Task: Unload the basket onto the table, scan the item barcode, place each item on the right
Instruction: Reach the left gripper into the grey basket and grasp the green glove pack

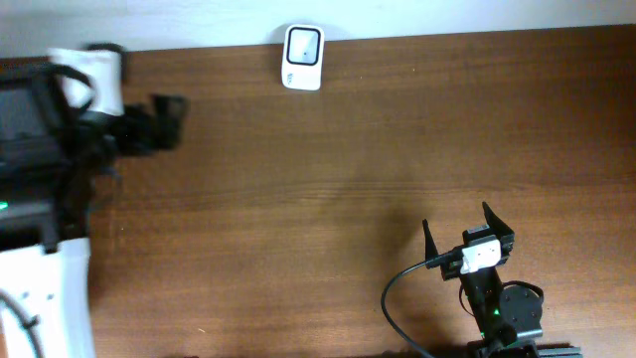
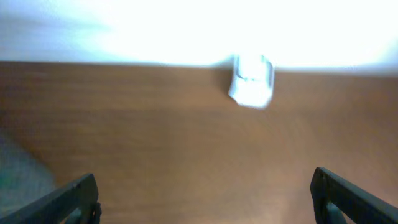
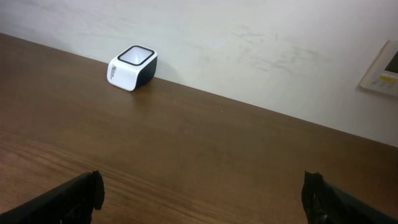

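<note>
Progress: at the start, by my reading. Nothing is held and nothing is being shown to the scanner [image 1: 302, 57].
Scanner: small white box with a dark-rimmed window facing up. It stands at the top centre of the overhead frame, on the far edge of the table [image 1: 328, 199], against the wall.
Item to scan: no barcoded item can be made out on the bare wood. A white shape at the upper left, beside the left arm, is too unclear to name.
Left to do: find and pick up the item, then bring its barcode over the scanner window.
Left fingers [image 2: 74, 200]: spread wide and empty, touching nothing. The scanner is well ahead in the upper middle of that blurred view.
Right fingers [image 3: 74, 198]: spread wide and empty, above bare table at the lower right of the overhead frame, well apart from the scanner.
</note>
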Robot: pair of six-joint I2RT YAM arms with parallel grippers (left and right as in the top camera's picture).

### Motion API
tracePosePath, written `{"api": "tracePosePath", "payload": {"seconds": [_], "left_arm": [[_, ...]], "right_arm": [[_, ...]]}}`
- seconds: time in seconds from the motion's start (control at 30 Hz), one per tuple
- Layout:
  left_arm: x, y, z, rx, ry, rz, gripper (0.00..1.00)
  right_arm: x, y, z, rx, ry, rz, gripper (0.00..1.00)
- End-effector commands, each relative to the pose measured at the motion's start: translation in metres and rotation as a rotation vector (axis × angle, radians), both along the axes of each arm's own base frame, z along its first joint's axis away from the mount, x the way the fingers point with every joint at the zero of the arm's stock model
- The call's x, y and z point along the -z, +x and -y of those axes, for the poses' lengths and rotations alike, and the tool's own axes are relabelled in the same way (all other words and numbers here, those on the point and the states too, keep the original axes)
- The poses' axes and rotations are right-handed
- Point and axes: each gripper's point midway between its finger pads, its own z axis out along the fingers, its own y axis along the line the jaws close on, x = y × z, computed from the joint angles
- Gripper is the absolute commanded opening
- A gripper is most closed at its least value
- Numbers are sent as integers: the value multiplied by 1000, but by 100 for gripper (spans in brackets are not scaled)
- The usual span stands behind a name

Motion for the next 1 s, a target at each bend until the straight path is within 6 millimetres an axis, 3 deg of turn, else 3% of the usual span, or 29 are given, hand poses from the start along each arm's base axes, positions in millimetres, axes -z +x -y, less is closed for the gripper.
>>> {"api": "tracePosePath", "payload": {"seconds": [0.0,0.07,0.13,0.33,0.47,0.67,0.9,0.97], "left_arm": [[-56,-20,-96,-430,-94,135,99],[-56,-39,-145,-639,-115,146,99],[-42,-67,-194,-849,-120,106,99],[10,-119,-263,-1132,-88,-95,99],[60,-133,-282,-1179,-17,-262,99],[140,-104,-300,-832,257,-426,99],[229,-86,-319,-756,205,-621,100],[260,-84,-318,-687,199,-700,95]], "right_arm": [[2,-1,-4,-20,11,-2,98],[2,-1,-4,-20,11,-2,98],[2,-1,-4,-20,11,-2,98],[2,-1,-4,-20,11,-2,98],[2,-1,-4,-20,11,-2,98],[2,-1,-4,-20,11,-2,98],[2,-1,-4,-20,11,-2,98],[2,-1,-4,-20,11,-2,98]]}}
